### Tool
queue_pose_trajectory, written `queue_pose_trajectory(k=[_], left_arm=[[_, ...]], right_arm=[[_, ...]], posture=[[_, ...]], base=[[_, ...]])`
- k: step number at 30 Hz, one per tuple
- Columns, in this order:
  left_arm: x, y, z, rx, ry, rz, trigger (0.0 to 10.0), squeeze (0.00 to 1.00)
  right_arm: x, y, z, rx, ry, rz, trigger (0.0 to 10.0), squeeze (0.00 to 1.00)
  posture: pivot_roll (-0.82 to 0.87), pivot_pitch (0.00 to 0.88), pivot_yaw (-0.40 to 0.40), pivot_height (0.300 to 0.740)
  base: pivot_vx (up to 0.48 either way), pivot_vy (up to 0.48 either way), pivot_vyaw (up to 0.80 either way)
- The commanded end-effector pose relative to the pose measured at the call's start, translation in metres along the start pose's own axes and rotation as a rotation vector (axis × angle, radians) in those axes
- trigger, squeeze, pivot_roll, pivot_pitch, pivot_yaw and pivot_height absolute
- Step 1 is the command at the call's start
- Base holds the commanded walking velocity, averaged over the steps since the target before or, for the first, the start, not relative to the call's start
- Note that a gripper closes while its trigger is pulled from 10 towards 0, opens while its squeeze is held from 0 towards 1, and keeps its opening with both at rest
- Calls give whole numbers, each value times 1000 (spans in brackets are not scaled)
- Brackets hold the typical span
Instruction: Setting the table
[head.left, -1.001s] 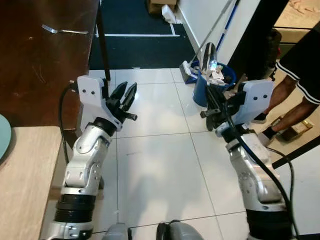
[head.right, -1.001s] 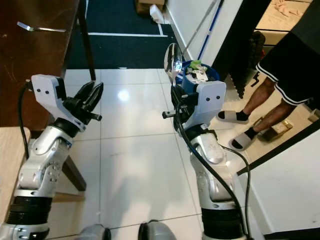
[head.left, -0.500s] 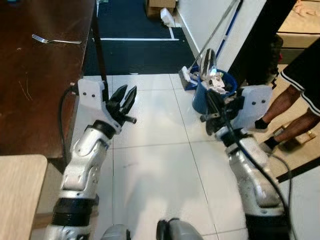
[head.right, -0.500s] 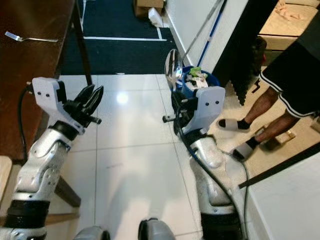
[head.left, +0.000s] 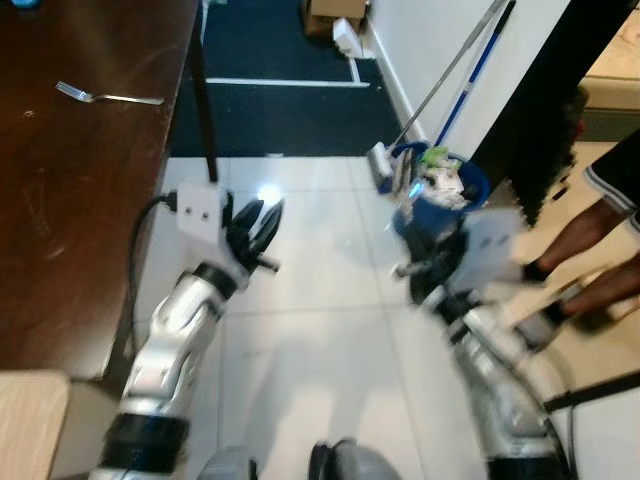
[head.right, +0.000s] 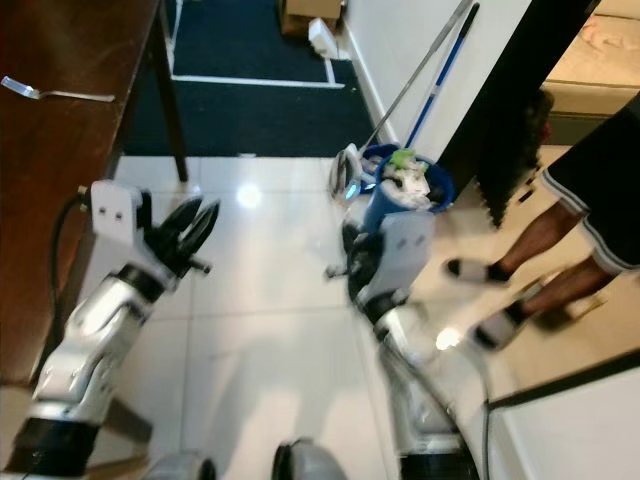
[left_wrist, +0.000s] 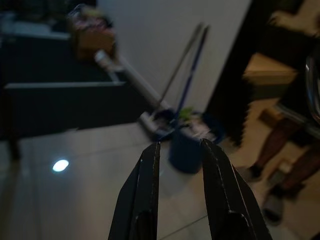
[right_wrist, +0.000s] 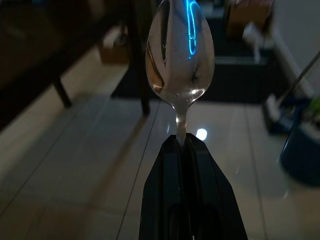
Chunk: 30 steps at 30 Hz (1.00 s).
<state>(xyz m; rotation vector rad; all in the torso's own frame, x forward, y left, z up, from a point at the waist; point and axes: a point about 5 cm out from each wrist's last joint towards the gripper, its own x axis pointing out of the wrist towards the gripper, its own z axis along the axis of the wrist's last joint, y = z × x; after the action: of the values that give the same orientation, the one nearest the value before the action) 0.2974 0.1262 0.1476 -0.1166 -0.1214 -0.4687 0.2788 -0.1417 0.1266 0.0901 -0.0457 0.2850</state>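
A silver spoon (right_wrist: 180, 47) stands bowl-up between the black fingers of my right gripper (right_wrist: 181, 142), which is shut on its handle. In the eye views the spoon (head.right: 347, 170) rises above the blurred right gripper (head.right: 352, 235) over the white tiles. My left gripper (head.left: 258, 222) is held out beside the dark wooden table (head.left: 70, 190); its fingers (left_wrist: 145, 175) stand a little apart with nothing between them. A fork (head.left: 105, 96) lies on the table's far part.
A blue bucket (head.left: 438, 195) full of rubbish stands by the white wall with two mop handles (head.left: 455, 65) leaning there. A person's legs (head.right: 565, 240) in sandals stand at the right. A light wooden surface (head.left: 30, 420) sits at the lower left.
The camera has moved forward and turned, so the whole scene shifted and blurred. Both arms have moved lower; the spoon stays in the right gripper.
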Motion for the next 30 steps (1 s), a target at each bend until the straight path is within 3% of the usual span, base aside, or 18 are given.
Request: queue_pose_trajectory(k=[1, 11, 21, 30], left_arm=[[-2, -7, -13, 9, 44, -32, 10000, 0], [-27, -14, -74, 61, 273, -82, 10000, 0], [-48, -14, -117, 41, 428, -58, 10000, 0], [-65, -9, -141, 24, 525, -25, 10000, 0]], right_arm=[[-8, -10, -14, -13, 52, -31, 10000, 0], [-40, -27, -88, -7, 321, -94, 10000, 0], [-65, -43, -132, 76, 493, -222, 10000, 0], [-88, -47, -163, 90, 657, -282, 10000, 0]], posture=[[49, 96, -36, 740], [51, 85, -34, 740], [43, 86, -28, 740], [46, 80, -31, 740]], base=[[315, 0, 0], [311, 0, 0], [294, 0, 0], [293, 0, 0]])
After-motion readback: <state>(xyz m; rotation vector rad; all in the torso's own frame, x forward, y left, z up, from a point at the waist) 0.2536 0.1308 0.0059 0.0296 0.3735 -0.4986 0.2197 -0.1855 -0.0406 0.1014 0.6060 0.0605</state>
